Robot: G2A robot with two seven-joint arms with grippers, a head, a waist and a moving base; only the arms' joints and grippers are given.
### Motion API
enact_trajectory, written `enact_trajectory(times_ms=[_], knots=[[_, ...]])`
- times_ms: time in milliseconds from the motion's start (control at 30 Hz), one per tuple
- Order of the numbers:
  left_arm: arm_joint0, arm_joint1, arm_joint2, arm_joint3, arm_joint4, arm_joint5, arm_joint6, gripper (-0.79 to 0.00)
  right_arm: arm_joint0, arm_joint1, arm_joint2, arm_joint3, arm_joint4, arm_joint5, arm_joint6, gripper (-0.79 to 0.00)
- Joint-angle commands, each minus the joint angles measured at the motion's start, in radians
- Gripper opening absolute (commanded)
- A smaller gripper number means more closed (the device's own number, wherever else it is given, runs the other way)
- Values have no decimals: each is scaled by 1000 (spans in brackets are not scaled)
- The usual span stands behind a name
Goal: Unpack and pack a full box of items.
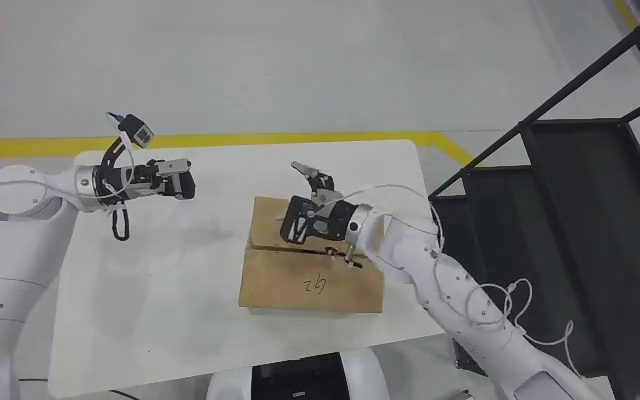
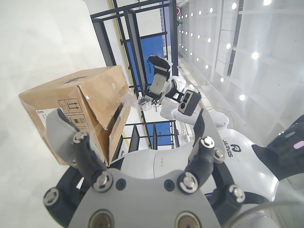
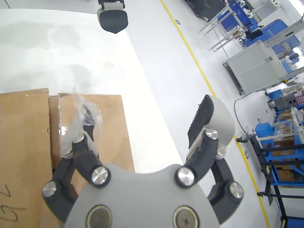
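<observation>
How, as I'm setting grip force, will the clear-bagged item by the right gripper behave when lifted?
The bagged item looks light: small dark part. Its crinkled film is probably floppy and slippery, so it may sag or slip.

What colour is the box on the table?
The box is plain brown cardboard; the top view shows it best.

Open table [image 1: 170,300] stretch between left gripper [image 1: 190,185] and box [image 1: 310,285]; right gripper [image 1: 315,181] over box's far flap.
</observation>
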Motion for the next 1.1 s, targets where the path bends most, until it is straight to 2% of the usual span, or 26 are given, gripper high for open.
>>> enact_trajectory(times_ms=[0,133,367,700,967,1067], knots=[[0,0,0,0,0,0,0,0,11,-10,-66,17,-54,14,35,0],[0,0,0,0,0,0,0,0,46,-33,-152,61,-81,30,59,0],[0,0,0,0,0,0,0,0,74,-48,-184,70,-84,2,96,0],[0,0,0,0,0,0,0,0,53,-42,-184,40,-96,-138,105,0],[0,0,0,0,0,0,0,0,52,-33,-116,28,97,-283,-70,0],[0,0,0,0,0,0,0,0,61,-28,-79,39,225,-380,-164,0]])
